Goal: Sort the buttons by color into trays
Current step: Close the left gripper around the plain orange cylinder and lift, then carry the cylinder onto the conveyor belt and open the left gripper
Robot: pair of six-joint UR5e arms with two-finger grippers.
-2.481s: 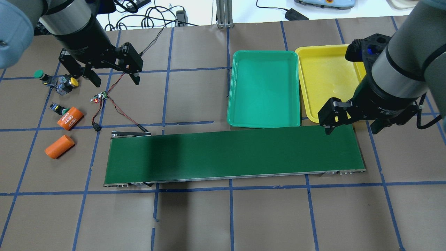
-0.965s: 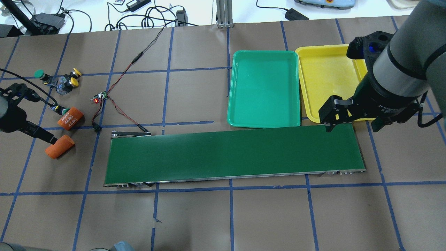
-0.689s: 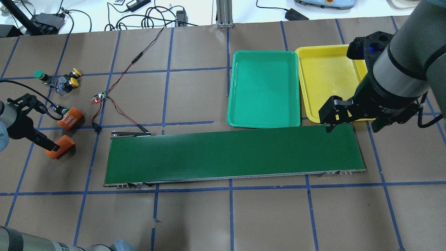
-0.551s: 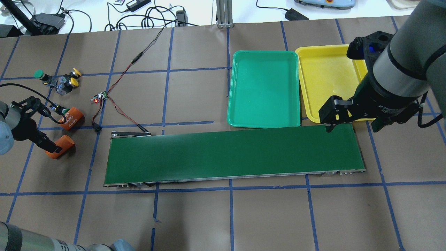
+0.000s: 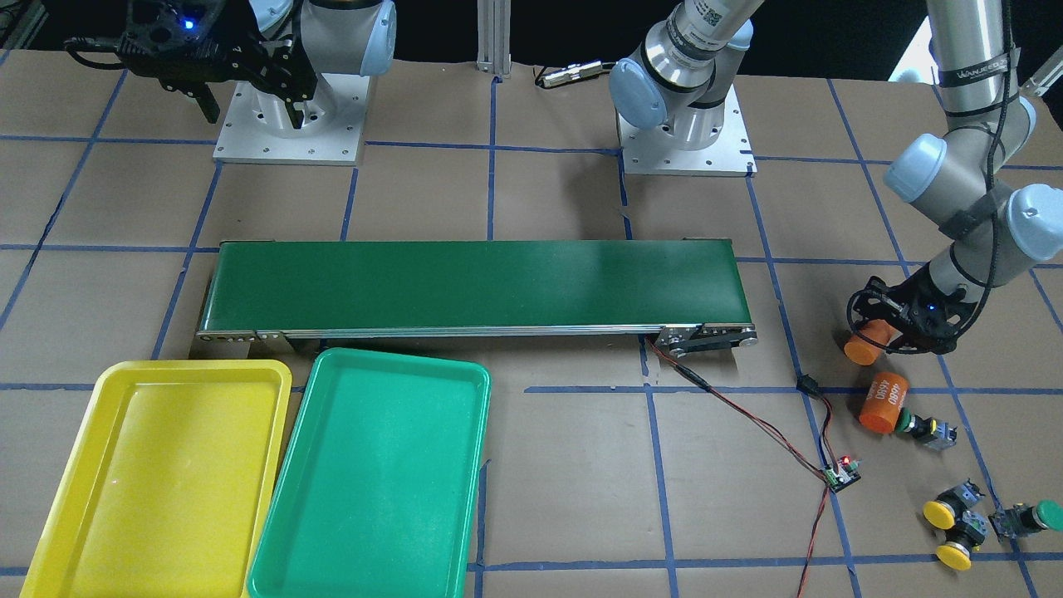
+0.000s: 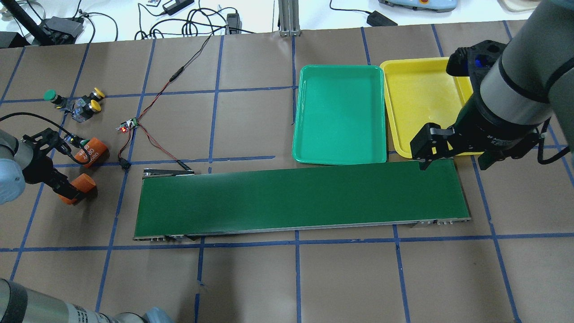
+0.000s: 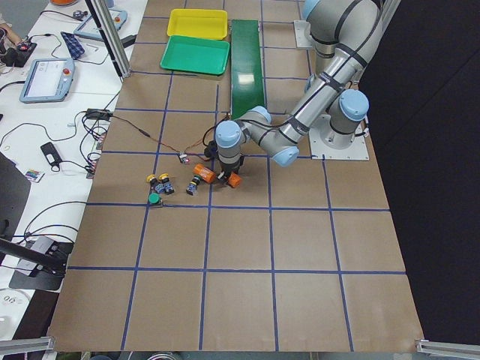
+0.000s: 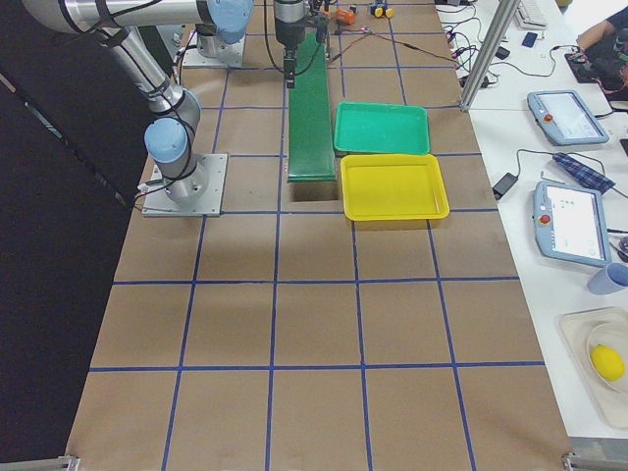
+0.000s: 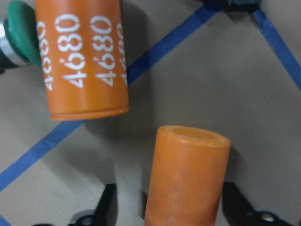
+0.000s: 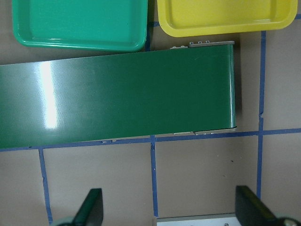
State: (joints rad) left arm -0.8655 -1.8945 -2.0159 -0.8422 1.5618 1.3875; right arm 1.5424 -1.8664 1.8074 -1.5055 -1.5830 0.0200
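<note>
Two yellow buttons (image 6: 94, 104) and a green button (image 6: 51, 95) sit clustered at the far left. Another green button (image 6: 83, 142) lies against the orange cylinder marked 4680 (image 6: 92, 151); its cap (image 9: 21, 30) shows in the left wrist view. My left gripper (image 6: 67, 190) is low over the plain orange cylinder (image 9: 188, 179), open, with a finger on each side and a gap at one finger. My right gripper (image 6: 452, 165) hangs open and empty over the conveyor's right end. The green tray (image 6: 339, 114) and yellow tray (image 6: 419, 103) lie side by side, both empty.
The long dark-green conveyor belt (image 6: 300, 199) runs across the middle. A small circuit board with a red light (image 6: 130, 125) and red-black wires lies between the buttons and the belt's left end. Cables and devices line the far table edge.
My left arm left the spot above the wires, swung out to the far left and came down around the plain orange cylinder. The right arm has barely moved.
</note>
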